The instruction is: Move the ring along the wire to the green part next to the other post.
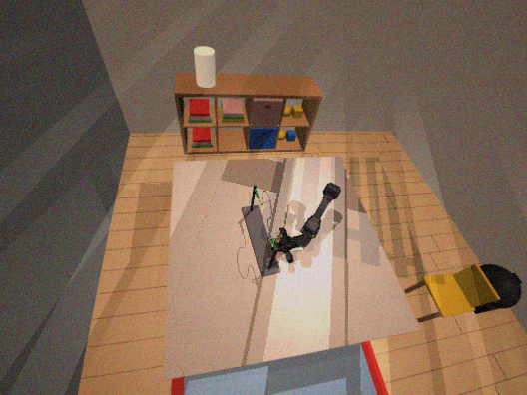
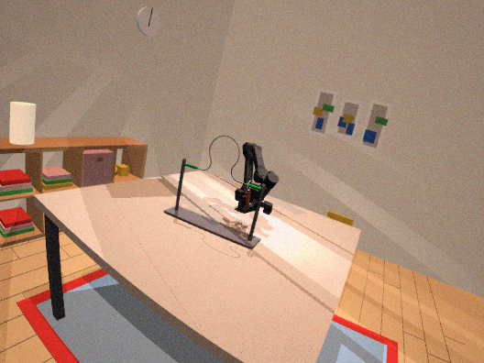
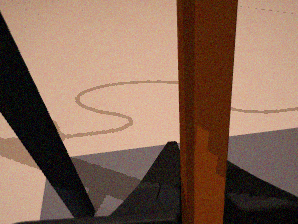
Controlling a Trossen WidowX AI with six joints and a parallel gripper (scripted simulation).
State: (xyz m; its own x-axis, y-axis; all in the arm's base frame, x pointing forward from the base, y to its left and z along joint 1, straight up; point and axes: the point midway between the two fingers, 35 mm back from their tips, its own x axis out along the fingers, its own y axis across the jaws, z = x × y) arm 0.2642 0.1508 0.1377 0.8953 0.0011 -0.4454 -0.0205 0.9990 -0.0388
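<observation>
My gripper (image 1: 279, 242) (image 3: 179, 150) is shut on the orange handle (image 2: 248, 200) (image 3: 207, 100), which stands upright between the fingers. The handle is just below the green part (image 1: 273, 243) (image 2: 254, 186) beside the near post (image 1: 271, 260) (image 2: 256, 217) (image 3: 40, 120), near that green part's inner end. The ring is too small to make out, so whether it is on green or grey wire is unclear. The thin grey wire (image 2: 224, 136) loops up and across to the other green part (image 1: 257, 194) (image 2: 191, 166) at the far post (image 1: 253, 199) (image 2: 180, 185).
The dark base plate (image 1: 255, 239) (image 2: 208, 227) (image 3: 270, 150) joins both posts and lies on the table (image 1: 210, 309) (image 2: 183, 275). The near post stands close beside the gripper. The arm (image 1: 311, 226) reaches in from the side of the wire opposite the exterior view.
</observation>
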